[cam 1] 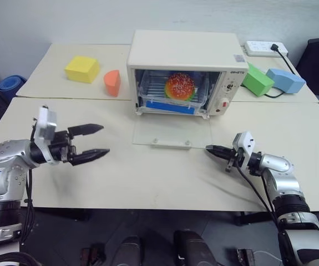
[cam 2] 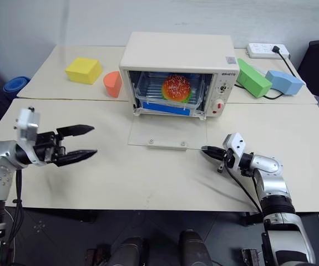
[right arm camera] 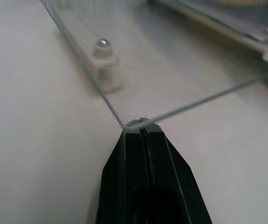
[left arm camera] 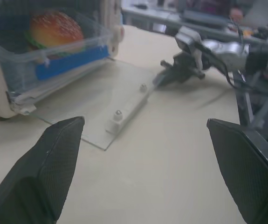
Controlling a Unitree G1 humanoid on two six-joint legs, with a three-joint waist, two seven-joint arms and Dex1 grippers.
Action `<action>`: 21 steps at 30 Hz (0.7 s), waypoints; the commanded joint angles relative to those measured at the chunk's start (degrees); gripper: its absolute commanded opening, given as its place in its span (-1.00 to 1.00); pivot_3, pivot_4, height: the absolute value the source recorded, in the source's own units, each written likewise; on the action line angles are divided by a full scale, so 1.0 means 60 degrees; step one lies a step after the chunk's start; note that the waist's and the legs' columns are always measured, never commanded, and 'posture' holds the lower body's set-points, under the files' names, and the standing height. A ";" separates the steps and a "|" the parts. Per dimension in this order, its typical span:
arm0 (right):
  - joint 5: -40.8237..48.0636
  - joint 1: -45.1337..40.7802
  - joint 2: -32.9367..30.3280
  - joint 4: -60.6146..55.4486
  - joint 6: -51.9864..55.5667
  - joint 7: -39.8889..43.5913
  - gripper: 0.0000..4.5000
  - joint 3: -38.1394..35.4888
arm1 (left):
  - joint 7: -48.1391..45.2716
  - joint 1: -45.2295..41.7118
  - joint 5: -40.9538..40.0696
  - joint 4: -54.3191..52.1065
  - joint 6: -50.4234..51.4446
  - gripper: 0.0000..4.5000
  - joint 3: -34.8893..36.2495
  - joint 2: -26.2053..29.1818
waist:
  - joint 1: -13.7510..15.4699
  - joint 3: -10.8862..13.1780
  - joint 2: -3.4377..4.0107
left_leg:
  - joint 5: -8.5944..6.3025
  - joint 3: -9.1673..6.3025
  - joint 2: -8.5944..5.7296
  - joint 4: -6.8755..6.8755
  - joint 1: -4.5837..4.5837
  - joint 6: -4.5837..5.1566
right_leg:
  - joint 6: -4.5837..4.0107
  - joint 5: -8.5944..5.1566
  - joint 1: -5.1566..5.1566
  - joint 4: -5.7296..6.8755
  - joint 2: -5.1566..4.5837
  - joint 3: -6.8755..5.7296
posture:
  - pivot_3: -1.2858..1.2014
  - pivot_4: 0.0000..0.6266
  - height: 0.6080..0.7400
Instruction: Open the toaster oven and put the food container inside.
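Note:
The cream-white toaster oven (cam 1: 184,47) stands at the middle back of the table. Its glass door (cam 1: 173,133) lies flat on the tabletop, white handle toward me. Inside on the rack sits the food container (cam 1: 170,91), a clear box with a blue clip and a toy hamburger (left arm camera: 54,28) in it. My left gripper (cam 1: 105,139) hovers left of the door, open and empty, pointing toward it. My right gripper (cam 1: 209,148) is shut, holding nothing. In the right wrist view its tip (right arm camera: 140,128) sits right at the door's near right corner.
A yellow block (cam 1: 82,68) and an orange wedge (cam 1: 112,82) lie left of the oven. A green block (cam 1: 256,80), a blue block (cam 1: 285,80) and a white power strip (cam 1: 266,49) with its cable lie to its right.

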 commanded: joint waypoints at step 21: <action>0.2763 0.0880 -0.0540 -0.5468 0.3759 -0.1248 -0.77 -0.1568 | 0.1357 0.0868 0.1243 0.0097 -0.2428 1.00 0.0167 -0.1081 | 0.0106 0.0002 0.0007 | -0.0009 -0.0010 -0.0002 -0.0022 -0.0012 -0.0003 | -0.0002 0.0000 -0.0005 -0.0018 0.0002 -0.0008 | 0.03 -0.52 1.00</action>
